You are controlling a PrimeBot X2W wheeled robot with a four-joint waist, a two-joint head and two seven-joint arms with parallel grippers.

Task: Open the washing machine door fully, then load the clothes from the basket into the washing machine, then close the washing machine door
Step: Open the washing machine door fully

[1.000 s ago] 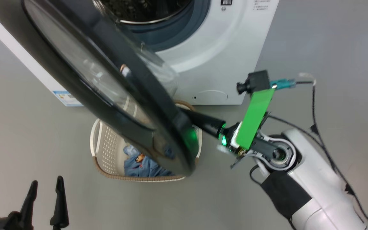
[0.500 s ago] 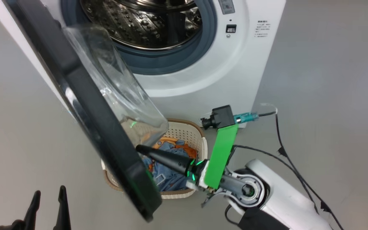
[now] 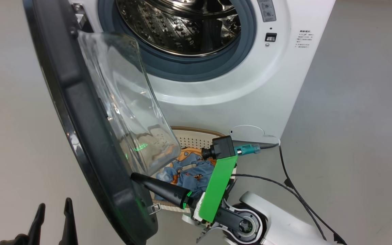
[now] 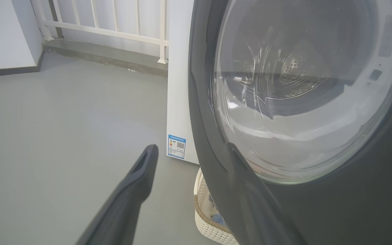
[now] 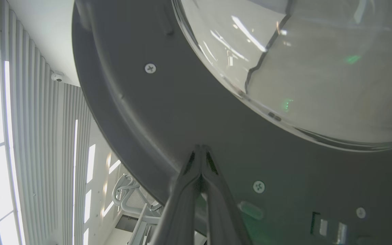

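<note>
The right claw (image 3: 134,176) — tips together — is pressed against the washing machine door (image 3: 80,112); the left claw (image 3: 54,204) is spread apart.

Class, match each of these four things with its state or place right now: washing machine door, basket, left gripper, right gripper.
Things:
1. washing machine door
2. basket
3. left gripper
4. right gripper

States:
A. jaws shut, tips at the door's inner side
B. jaws open, holding nothing
C. standing open
D. on the floor, clothes inside

Pairs: 1-C, 2-D, 3-B, 4-A
</note>
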